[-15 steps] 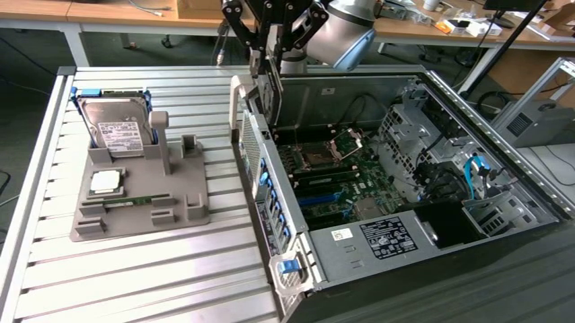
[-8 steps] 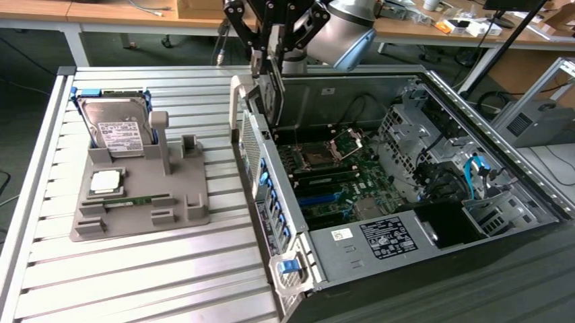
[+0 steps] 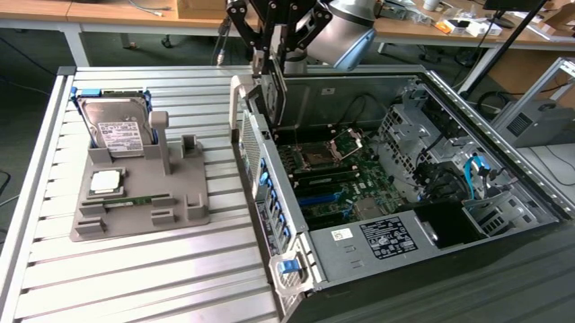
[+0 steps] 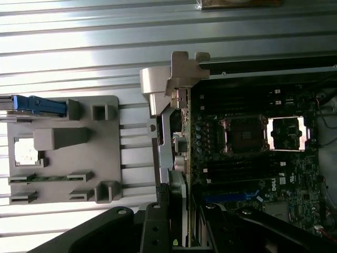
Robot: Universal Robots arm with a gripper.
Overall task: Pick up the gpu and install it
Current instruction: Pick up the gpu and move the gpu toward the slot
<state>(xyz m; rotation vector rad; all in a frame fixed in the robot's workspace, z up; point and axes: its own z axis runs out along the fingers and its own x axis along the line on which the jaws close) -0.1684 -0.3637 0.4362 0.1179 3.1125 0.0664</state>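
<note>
One slatted metal table (image 3: 134, 282) carries everything.

Open case (image 3: 503, 161) lies on its side at the exterior view's right, motherboard (image 3: 359, 182) facing up, blue slots and an open CPU socket showing.

Arm (image 3: 346, 33) comes in from the far side, over the case's far corner at the exterior view's left.

Grey fixture (image 3: 188, 202) sits on the table beside the case, at the exterior view's left. A hard drive (image 3: 117, 131) stands upright in its far end. A CPU (image 3: 106, 180) lies flat in a pocket nearer the camera, and a RAM stick (image 3: 134, 200) lies just in front of that.

Gripper (image 3: 276, 64) points straight down. Its jaws are partly closed, clamped on the upper edge of the gpu (image 3: 276, 101).

The gpu hangs vertically, long axis level, seen nearly edge-on: a thin, flat, dark board. In the wrist view the same edge runs away from the black fingers (image 4: 163, 211), with a silver metal bracket (image 4: 185, 66) at the end farthest from them.

Position: the gpu is in the air above the case, close to the case wall nearest the fixture, over the motherboard's edge on that side. Its lower edge looks clear of the board and is not seated in a slot. Exact height above the board cannot be told.
</note>
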